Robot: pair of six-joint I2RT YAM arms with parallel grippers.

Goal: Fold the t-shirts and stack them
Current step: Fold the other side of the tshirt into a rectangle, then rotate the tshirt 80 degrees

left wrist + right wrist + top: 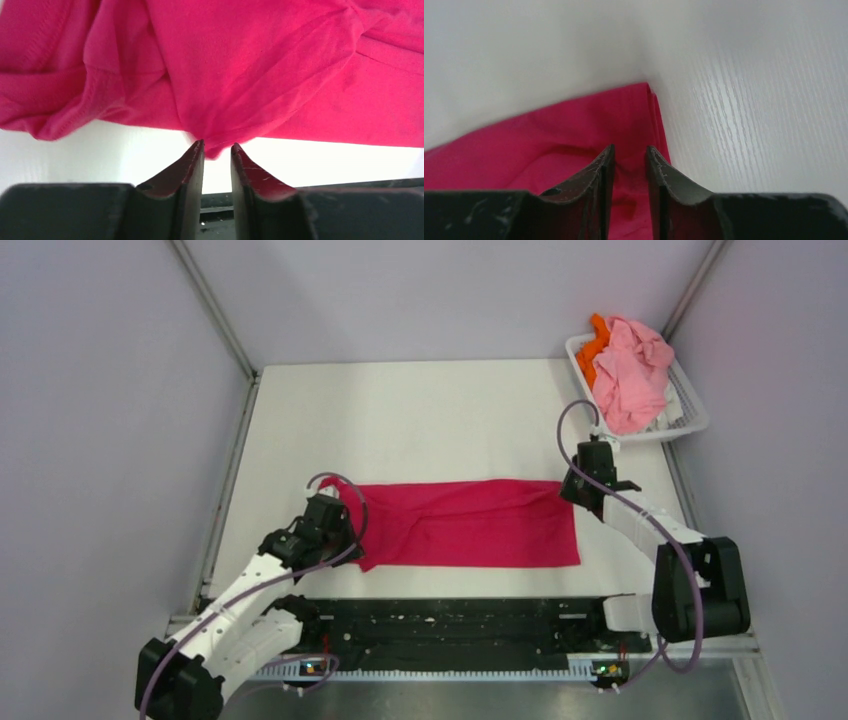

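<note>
The magenta t-shirt (470,523) is spread as a long band across the table (420,420), and its ends lie loose at the fingertips of the left gripper (217,146) and the right gripper (630,148), which are both opening.

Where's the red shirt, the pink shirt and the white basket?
Magenta-red cloth t-shirt (470,525): top view, its flat middle.
Light pink cloth shirt (632,375): top view, its crumpled middle.
White slatted plastic basket (682,405): top view, right wall.
</note>
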